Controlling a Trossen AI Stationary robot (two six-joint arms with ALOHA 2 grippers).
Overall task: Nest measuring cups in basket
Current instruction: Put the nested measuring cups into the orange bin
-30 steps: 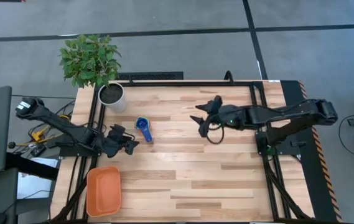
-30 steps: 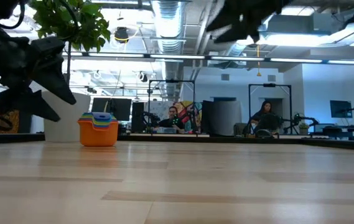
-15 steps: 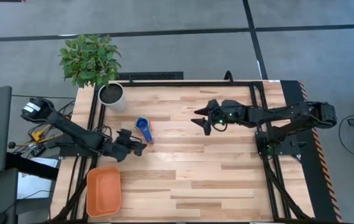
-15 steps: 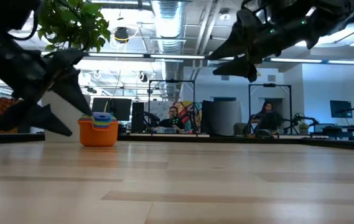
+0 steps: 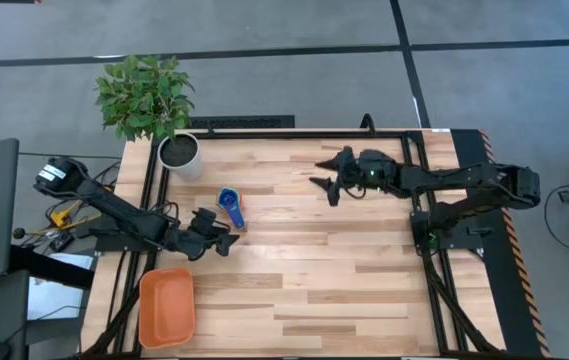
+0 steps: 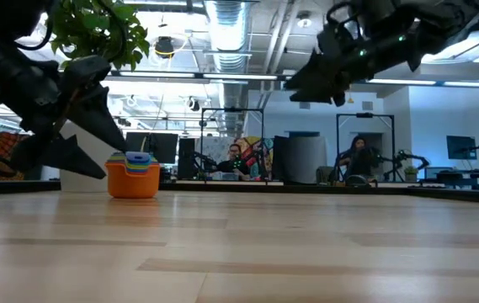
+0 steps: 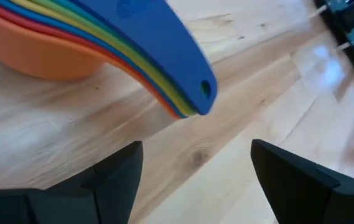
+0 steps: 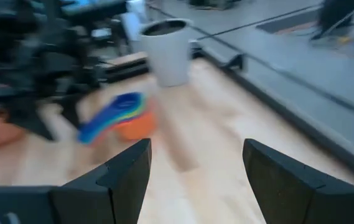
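Spanning pale wood table [image 5: 364,280], office room with people [image 6: 361,156] beyond.

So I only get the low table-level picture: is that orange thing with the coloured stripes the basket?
Observer: No. From above it is a nested stack of plastic measuring cups on bare wood. The shallow orange plastic basket sits apart, at a table corner.
Visitor: Is anything holding the cups?
Observer: No. The left wrist view shows the left end effector open, with the stacked handles just ahead of it, untouched.
Visitor: And the other arm?
Observer: The right end effector is open, across the table from the stack.
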